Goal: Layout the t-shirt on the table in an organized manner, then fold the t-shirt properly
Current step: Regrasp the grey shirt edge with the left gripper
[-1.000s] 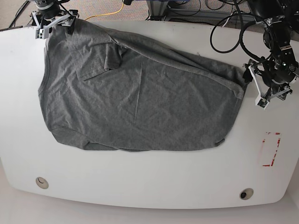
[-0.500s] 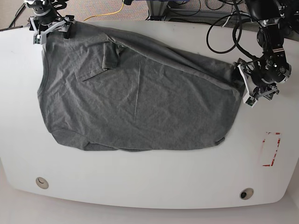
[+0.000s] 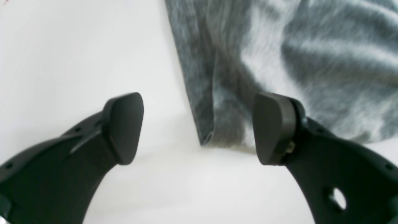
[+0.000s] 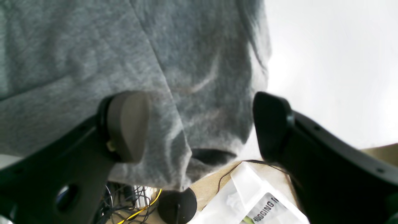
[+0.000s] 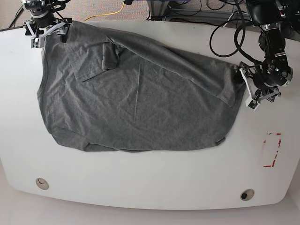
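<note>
I see the t-shirt (image 5: pixel 136 98) spread wrinkled across the counter (image 5: pixel 154 183), one corner draped over the far edge. Left tool (image 3: pixel 199 127) is released w/ the hem corner between its pads; right tool (image 4: pixel 200 124) is released, straddling the overhanging corner.

Robotics lab — floor cables (image 5: pixel 220 11), arms

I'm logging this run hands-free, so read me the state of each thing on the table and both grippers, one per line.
t-shirt: spread out, wrinkled, one sleeve folded over onto the body, unfolded otherwise.
left gripper: open, straddling a t-shirt corner.
right gripper: open, t-shirt edge between its jaws.
table: carrying the t-shirt; a corner droops over the far edge.
</note>
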